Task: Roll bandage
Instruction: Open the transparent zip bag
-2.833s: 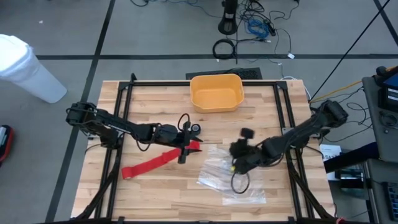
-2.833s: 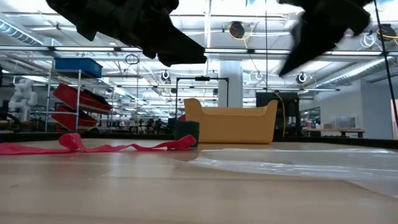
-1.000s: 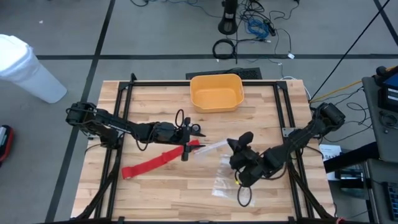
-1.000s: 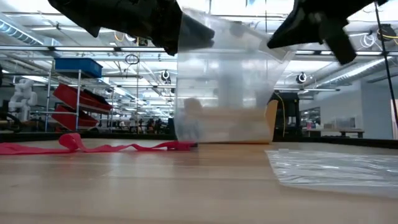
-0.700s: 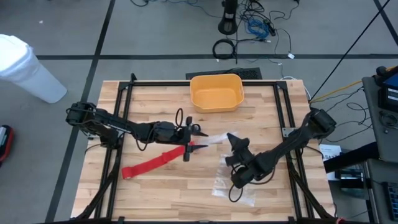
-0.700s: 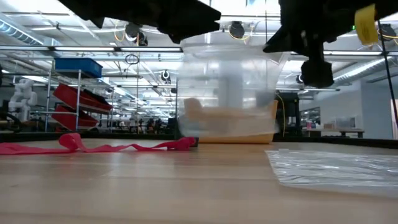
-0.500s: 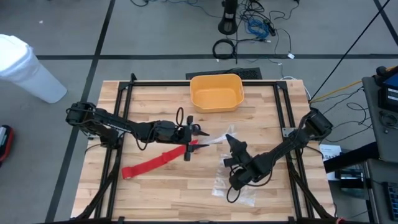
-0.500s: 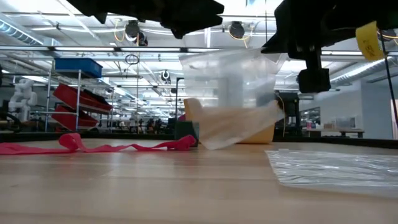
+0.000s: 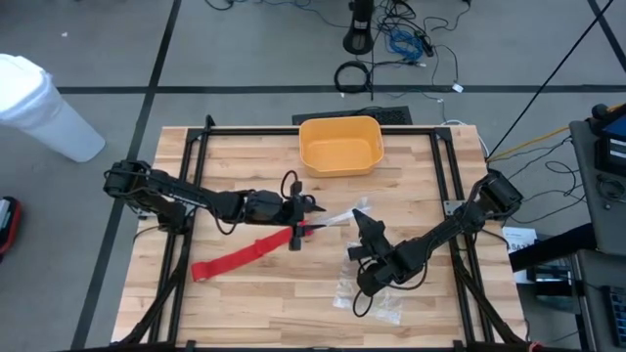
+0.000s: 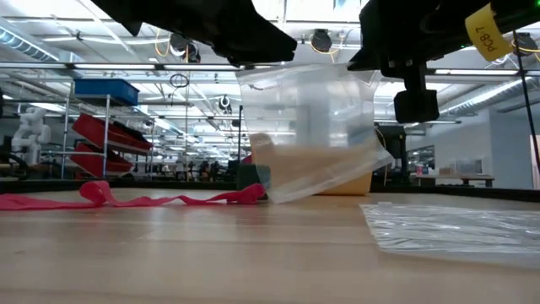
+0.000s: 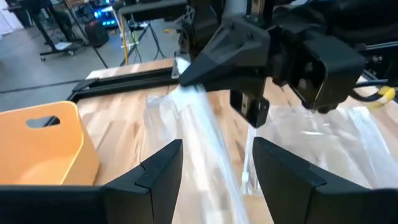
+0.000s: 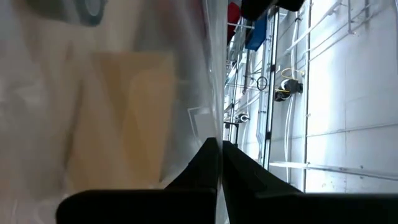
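The red bandage [image 9: 249, 251] lies unrolled as a flat strip on the table, left of centre; it shows in the low view too [image 10: 126, 200]. A clear plastic bag [image 10: 308, 127] hangs above the table's middle. My right gripper [image 9: 358, 217] is shut on it. My left gripper [image 9: 305, 221] stands open above the bandage's right end. The bag's other end [image 11: 199, 124] lies between its fingers [image 11: 155, 174]; whether they touch it I cannot tell. My right gripper pinches the bag's top edge [image 10: 364, 74] near one corner between its two shut fingers [image 12: 211, 162]. The fingers lie about level and come from the table's near right side. The bag hangs below them as a sheet, its lower edge slanted, close above the table.
A yellow bin [image 9: 340, 145] stands at the table's far middle. More clear crinkled plastic [image 9: 367, 291] lies flat on the table at the near right, under my right arm. A black frame [image 9: 196, 147] runs along the table's sides.
My right gripper has risen a little, rolling its wrist, still shut on the bag. The bag, which hung straight, now hangs askew with its lower edge slanted.
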Robot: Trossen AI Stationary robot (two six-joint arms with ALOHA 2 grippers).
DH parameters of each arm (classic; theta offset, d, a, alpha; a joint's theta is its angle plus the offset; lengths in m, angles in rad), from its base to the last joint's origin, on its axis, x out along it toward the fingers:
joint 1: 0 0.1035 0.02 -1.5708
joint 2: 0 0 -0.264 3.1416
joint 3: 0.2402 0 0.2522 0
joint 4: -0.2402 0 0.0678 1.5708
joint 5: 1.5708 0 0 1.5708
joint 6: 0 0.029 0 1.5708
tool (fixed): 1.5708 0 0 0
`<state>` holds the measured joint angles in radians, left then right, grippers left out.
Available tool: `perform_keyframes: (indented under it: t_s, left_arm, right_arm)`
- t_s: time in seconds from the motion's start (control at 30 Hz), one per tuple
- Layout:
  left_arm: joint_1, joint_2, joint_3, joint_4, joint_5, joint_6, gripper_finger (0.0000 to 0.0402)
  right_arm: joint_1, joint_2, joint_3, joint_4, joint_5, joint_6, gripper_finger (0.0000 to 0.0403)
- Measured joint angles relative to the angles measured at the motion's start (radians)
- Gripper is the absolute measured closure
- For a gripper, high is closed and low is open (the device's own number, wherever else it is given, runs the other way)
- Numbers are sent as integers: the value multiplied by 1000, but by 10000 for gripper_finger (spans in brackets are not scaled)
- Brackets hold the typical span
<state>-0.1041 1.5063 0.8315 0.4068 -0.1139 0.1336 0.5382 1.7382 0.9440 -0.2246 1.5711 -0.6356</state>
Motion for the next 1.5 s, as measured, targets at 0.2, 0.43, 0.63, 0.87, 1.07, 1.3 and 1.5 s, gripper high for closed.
perform_keyframes:
  t_s: [0.2,0.43,0.63,0.87,1.07,1.3,1.5]
  left_arm:
    - [21,0,0,-39,0,-23,217]
    - [26,0,0,-61,0,-18,288]
    - [26,0,0,-61,32,-11,381]
    - [25,0,0,-59,87,28,392]
    - [16,2,-1,-34,92,39,384]
    - [17,2,-1,-27,78,38,356]
    - [12,2,-1,-55,72,111,394]
  right_arm:
    - [-8,0,11,59,-1,-31,403]
    - [-8,-1,90,80,0,-33,403]
    - [-7,-1,136,79,-3,-32,401]
    - [-7,-1,139,76,-5,-20,400]
    - [-7,-1,139,76,1,-5,401]
    - [-7,-1,139,76,-6,-4,400]
    - [17,-1,139,87,-27,121,375]
